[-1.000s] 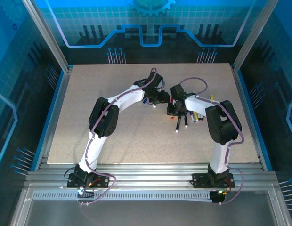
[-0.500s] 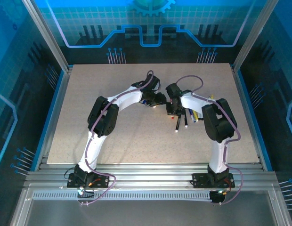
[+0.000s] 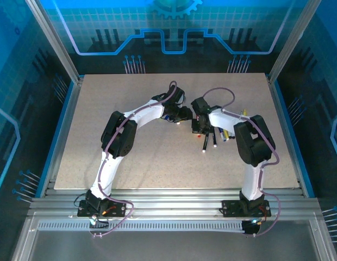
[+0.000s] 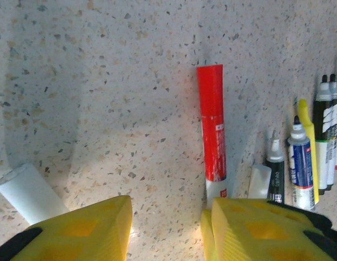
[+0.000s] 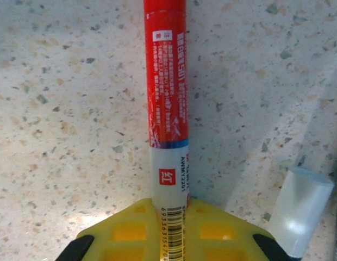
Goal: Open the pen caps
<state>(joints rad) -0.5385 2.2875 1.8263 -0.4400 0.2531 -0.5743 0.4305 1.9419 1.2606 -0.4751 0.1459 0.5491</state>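
At least 3 pens (image 4: 301, 168) at right lay uncapped, while the right gripper (image 5: 169, 211) pinched the seemingly still-capped red pen (image 5: 167, 81) and the left gripper (image 4: 166, 217) gaped half-open, empty.

A speckled beige tabletop (image 3: 103, 130) sits inside a cage of aluminium posts (image 3: 53, 41), with slotted aluminium rails (image 3: 168, 209) along its near edge. Translucent panels (image 3: 16, 81) glow blue all round, and the back one carries a gear emblem (image 3: 178, 5) and circuit-like lines. The light is bright and leaves soft shadows on the stone-like surface.
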